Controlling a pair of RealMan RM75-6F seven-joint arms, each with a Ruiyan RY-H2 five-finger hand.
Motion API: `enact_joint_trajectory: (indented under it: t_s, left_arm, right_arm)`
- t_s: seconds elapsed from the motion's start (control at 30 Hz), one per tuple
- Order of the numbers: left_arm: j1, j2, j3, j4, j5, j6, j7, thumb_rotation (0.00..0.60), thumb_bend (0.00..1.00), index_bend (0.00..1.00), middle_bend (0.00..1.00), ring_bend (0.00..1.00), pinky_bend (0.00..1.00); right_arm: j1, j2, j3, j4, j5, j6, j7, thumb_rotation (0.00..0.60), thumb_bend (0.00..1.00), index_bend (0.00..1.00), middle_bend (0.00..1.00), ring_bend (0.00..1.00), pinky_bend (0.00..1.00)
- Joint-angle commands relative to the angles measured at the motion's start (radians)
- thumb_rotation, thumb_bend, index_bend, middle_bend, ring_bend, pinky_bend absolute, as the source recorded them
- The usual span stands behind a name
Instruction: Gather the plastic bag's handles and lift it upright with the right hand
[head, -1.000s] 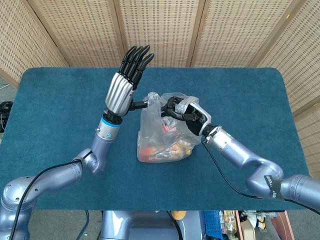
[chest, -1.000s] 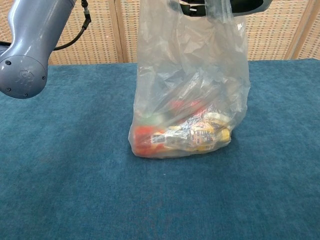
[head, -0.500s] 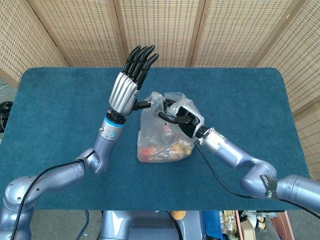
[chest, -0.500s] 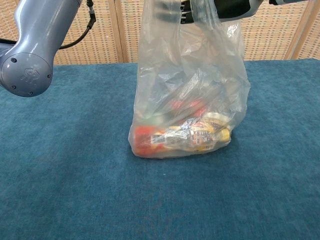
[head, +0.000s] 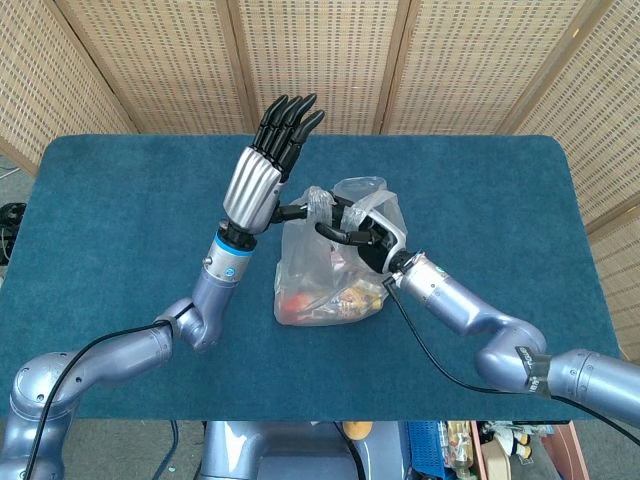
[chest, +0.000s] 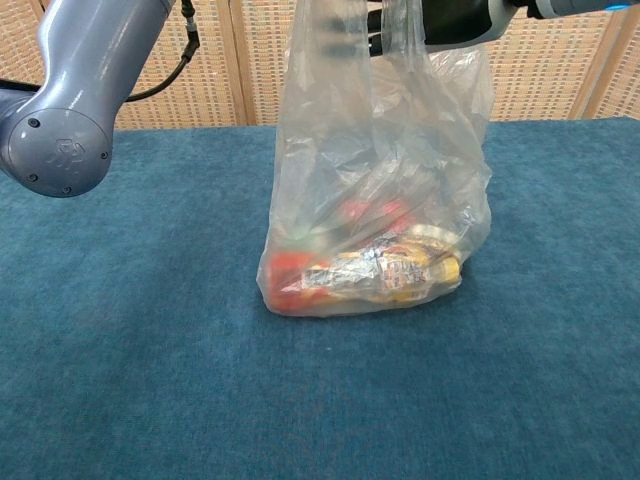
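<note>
A clear plastic bag (head: 328, 275) with red and yellow packets inside stands upright on the blue table (head: 120, 230). My right hand (head: 365, 232) grips the gathered handles (head: 350, 212) at the bag's top, its fingers curled through them. My left hand (head: 263, 172) stands just left of the bag with fingers straight up. Its thumb reaches toward the left handle loop (head: 314, 200); whether it touches is unclear. In the chest view the bag (chest: 375, 190) hangs taut from the right hand (chest: 445, 15) at the top edge, its base on the cloth. The left arm (chest: 70, 110) shows at upper left.
Woven screen panels (head: 320, 60) stand behind the table's far edge. The left forearm (head: 205, 290) rises beside the bag's left side. A black cable (head: 440, 365) runs along the right arm.
My right hand has shifted left toward the left hand with the handles. The bag's top is drawn closer together. My left hand has drifted slightly right.
</note>
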Motion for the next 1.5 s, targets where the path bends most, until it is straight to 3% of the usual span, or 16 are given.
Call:
enact_joint_trajectory:
  t_s: [0.03,0.33,0.47,0.8,1.2,1.3,1.4,1.5]
  left_arm:
    - [-0.001,0.002,0.0,0.0,0.003,0.001,0.005,0.6,0.23,0.0,0.0,0.0,0.0]
    - [-0.008,-0.005,-0.003,0.006,-0.002,-0.012,0.013,0.6,0.23,0.0,0.0,0.0,0.0]
    - [-0.011,-0.008,-0.009,0.01,-0.007,-0.016,0.015,0.6,0.23,0.0,0.0,0.0,0.0]
    - [-0.022,-0.006,-0.026,0.027,-0.028,-0.037,0.015,0.6,0.23,0.0,0.0,0.0,0.0]
    - [-0.026,-0.011,-0.024,0.026,-0.041,-0.059,0.031,0.6,0.23,0.0,0.0,0.0,0.0]
    - [-0.03,-0.017,-0.024,0.031,-0.042,-0.061,0.036,0.6,0.23,0.0,0.0,0.0,0.0]
    - [-0.033,-0.021,-0.024,0.035,-0.043,-0.061,0.036,0.6,0.23,0.0,0.0,0.0,0.0]
    - [-0.034,-0.023,-0.027,0.037,-0.049,-0.065,0.037,0.6,0.23,0.0,0.0,0.0,0.0]
  right_arm:
    - [-0.011,-0.007,0.015,0.006,0.014,-0.01,-0.012,0.6,0.35,0.41,0.39,0.1,0.06]
    - [-0.054,-0.024,0.105,-0.017,-0.022,-0.057,0.014,0.6,0.35,0.41,0.39,0.11,0.07]
    - [-0.064,-0.033,0.138,-0.014,-0.043,-0.081,0.021,0.6,0.35,0.41,0.39,0.15,0.12]
    - [-0.088,-0.045,0.172,-0.025,-0.069,-0.132,0.007,0.6,0.35,0.4,0.39,0.16,0.12]
    - [-0.132,-0.048,0.215,-0.042,-0.115,-0.161,0.021,0.6,0.34,0.46,0.49,0.26,0.18]
    - [-0.144,-0.048,0.228,-0.048,-0.131,-0.169,0.036,0.6,0.34,0.47,0.51,0.28,0.22]
    - [-0.155,-0.044,0.233,-0.047,-0.151,-0.176,0.04,0.6,0.34,0.48,0.52,0.32,0.34]
    - [-0.168,-0.045,0.236,-0.046,-0.174,-0.174,0.05,0.6,0.33,0.5,0.56,0.35,0.36]
